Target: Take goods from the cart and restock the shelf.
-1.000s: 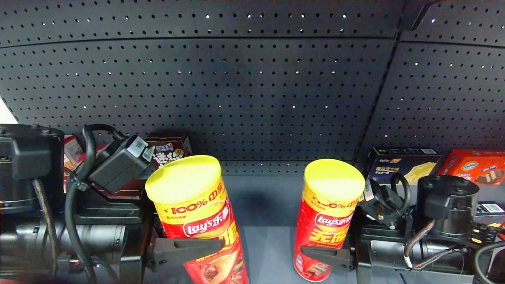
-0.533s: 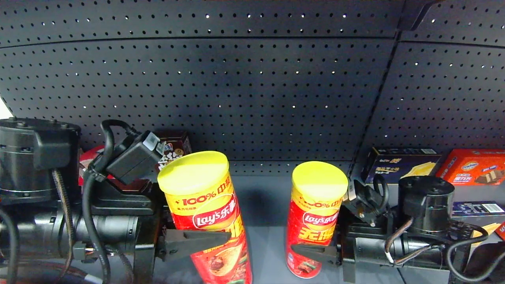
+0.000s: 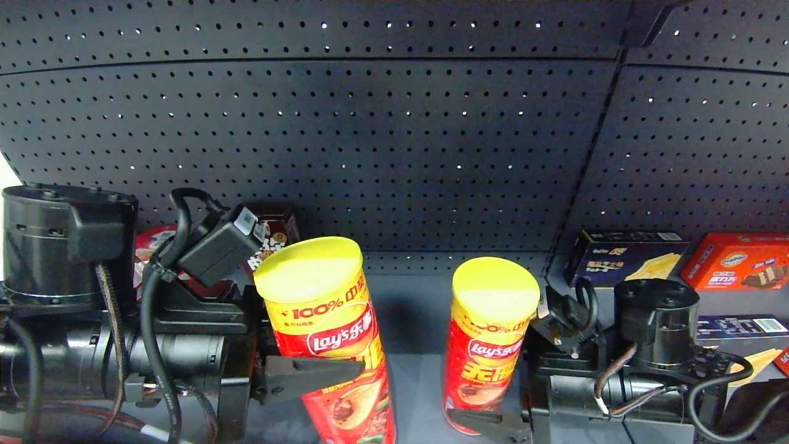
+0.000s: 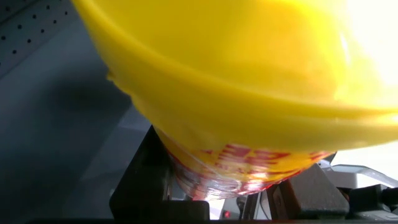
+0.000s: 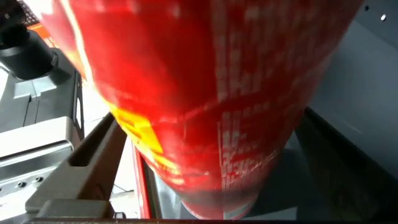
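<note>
**Two crisp cans go up to the shelf.** We hold a can in our left arm over the grey shelf board (image 3: 419, 345), in front of the perforated back panel (image 3: 394, 154). Our left gripper (image 3: 336, 377) is clamped round the lower half of the left can (image 3: 320, 320), with one dark finger crossing its front. Our right gripper (image 3: 476, 404) is open around the right can (image 3: 490, 345), low on its body. Both cans stand close to upright, leaning slightly outward at the top.

We judge that the low side grips leave the yellow lids (image 3: 308, 268) free and let each base meet the board first, so the cans can be stood rather than dropped. The bare stretch of board between the boxed goods on either side looks like the slot meant for them. We cannot tell whether the left base touches the board. The left base runs out of the head view, and the right one is partly hidden by the finger below it.

The count is two cans, two yellow lids and two grippers, only the left one full. Behind the left wrist sits one brown box (image 3: 277, 223), beside a red pack (image 3: 153, 237) that we cannot make out. To the right stand one dark blue box (image 3: 629, 256) and one orange box (image 3: 736, 259), with one more dark box (image 3: 746, 324) lying in front of them.
</note>
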`<state>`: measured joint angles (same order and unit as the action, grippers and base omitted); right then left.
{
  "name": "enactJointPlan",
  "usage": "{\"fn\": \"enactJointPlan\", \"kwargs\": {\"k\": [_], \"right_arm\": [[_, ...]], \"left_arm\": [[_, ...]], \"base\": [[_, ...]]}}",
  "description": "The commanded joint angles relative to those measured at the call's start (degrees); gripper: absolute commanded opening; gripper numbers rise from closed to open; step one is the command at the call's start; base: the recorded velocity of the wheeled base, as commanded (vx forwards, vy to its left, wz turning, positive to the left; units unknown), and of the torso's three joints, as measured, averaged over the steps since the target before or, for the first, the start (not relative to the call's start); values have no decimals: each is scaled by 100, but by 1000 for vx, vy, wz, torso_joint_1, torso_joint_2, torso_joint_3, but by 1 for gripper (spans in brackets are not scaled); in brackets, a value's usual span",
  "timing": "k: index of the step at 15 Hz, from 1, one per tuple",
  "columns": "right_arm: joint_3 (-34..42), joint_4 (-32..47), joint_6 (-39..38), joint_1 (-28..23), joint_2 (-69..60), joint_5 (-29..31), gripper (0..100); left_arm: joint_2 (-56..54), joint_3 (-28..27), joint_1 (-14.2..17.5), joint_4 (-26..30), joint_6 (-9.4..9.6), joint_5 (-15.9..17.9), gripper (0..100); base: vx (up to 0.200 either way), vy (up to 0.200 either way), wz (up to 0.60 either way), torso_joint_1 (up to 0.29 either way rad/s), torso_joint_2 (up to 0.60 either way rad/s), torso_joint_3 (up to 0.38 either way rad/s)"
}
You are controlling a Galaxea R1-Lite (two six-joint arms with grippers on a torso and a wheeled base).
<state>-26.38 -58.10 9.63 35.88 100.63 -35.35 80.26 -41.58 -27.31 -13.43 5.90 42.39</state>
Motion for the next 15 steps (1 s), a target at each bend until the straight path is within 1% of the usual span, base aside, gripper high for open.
{"fn": "enactJointPlan", "kwargs": {"k": [1,7,11,12,14,15], "right_arm": [[28,0,4,-19,-53,2,100],[256,9,21,-19,-492,28,100],[608,44,21,-72,-1028,81,100],[801,97,21,-178,-1309,72,100],[924,124,21,-213,-1608,81,100],[898,431,21,-213,-2039,81,100]], "left_arm": [[-2,10,-3,-1,-1,-2,0],[-28,19,-3,-1,8,-2,0],[-28,19,-11,-1,8,-2,0],[-28,19,-11,-1,8,-2,0],[-37,27,-11,-1,8,-2,0],[-46,54,-11,-1,8,-2,0]], "base": [[0,0,0,0,0,0],[0,0,0,0,0,0],[0,0,0,0,0,0],[0,0,0,0,0,0],[0,0,0,0,0,0],[0,0,0,0,0,0]]}}
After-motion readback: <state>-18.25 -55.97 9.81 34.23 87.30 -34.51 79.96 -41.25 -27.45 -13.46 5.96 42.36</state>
